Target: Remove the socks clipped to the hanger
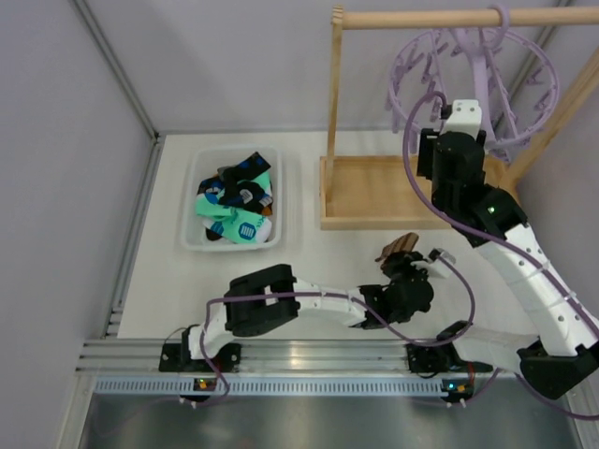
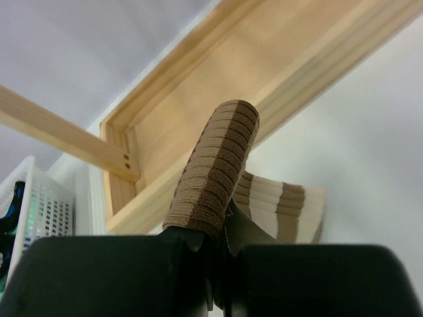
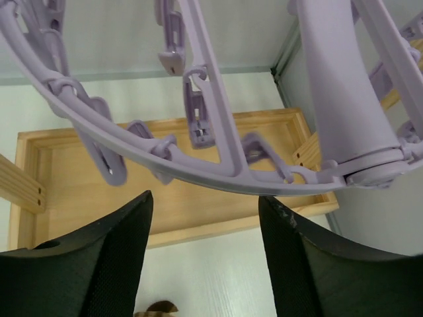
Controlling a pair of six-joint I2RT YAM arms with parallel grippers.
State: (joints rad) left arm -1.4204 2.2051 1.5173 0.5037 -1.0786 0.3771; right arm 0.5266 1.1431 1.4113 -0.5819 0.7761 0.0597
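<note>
Down in front of the shallow wooden tray (image 1: 374, 192), the left pincer (image 1: 404, 281) is clamped tight on a brown striped sock (image 1: 398, 248). The wrist view shows it well: the ribbed knit sock (image 2: 218, 172) rises out of the closed left pincer (image 2: 215, 271) as a folded roll of dark and tan bands. A paler cream-and-brown striped part flops off to the side, over the white worktop (image 1: 328, 271). It sits just on the near side of the tray, close to its front edge.

Above the tray's right end, the right pincer (image 1: 459, 122) is up by the round lavender plastic hanger (image 1: 468, 42). From that wrist camera its two dark fingers (image 3: 99, 264) stand wide apart and the right pincer (image 3: 205, 257) grips nothing. The hanger's curved rim (image 3: 198, 168) sweeps across just beyond the fingertips, with clothespin clips (image 3: 198, 112) dangling from it and a thick central stem at the right. The hanger hangs by its hook from the wooden rail (image 1: 421, 17) over the tray.

Left of the tray, just beside it, sits a white plastic basket (image 1: 201, 201). It holds a heap of soft socks (image 1: 239, 201): mint-teal ones and black ones with blue-and-white marks, all jumbled together.
</note>
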